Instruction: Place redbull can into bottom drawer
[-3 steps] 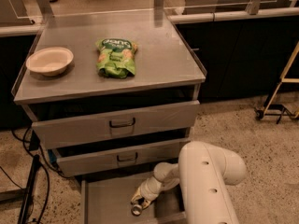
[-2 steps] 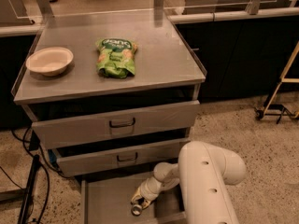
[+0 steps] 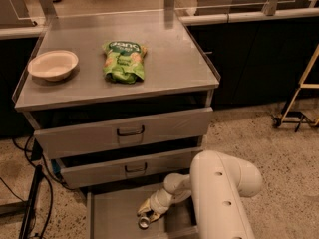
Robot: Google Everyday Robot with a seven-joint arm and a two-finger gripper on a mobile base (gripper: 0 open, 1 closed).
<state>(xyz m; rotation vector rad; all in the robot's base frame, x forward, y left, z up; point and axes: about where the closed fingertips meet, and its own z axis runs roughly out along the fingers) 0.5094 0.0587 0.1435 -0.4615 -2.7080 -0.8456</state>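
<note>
Arm housing [image 3: 222,193] bulks in the foreground, reaching down and left to the gripper [image 3: 149,214], which sits low inside the open bottom drawer [image 3: 112,215], its fingers opening around the redbull can [image 3: 144,222]. The can's shiny end rests on the drawer floor. A good release comes only once the can rests on the floor, then a straight lift clear of the middle drawer [image 3: 99,169]. Farther back, a green snack bag [image 3: 124,61] and bowl [image 3: 52,64] sit on top.

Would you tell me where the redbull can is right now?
In the camera view, the redbull can sits bottom centre, inside the open bottom drawer, just below the gripper.
</note>
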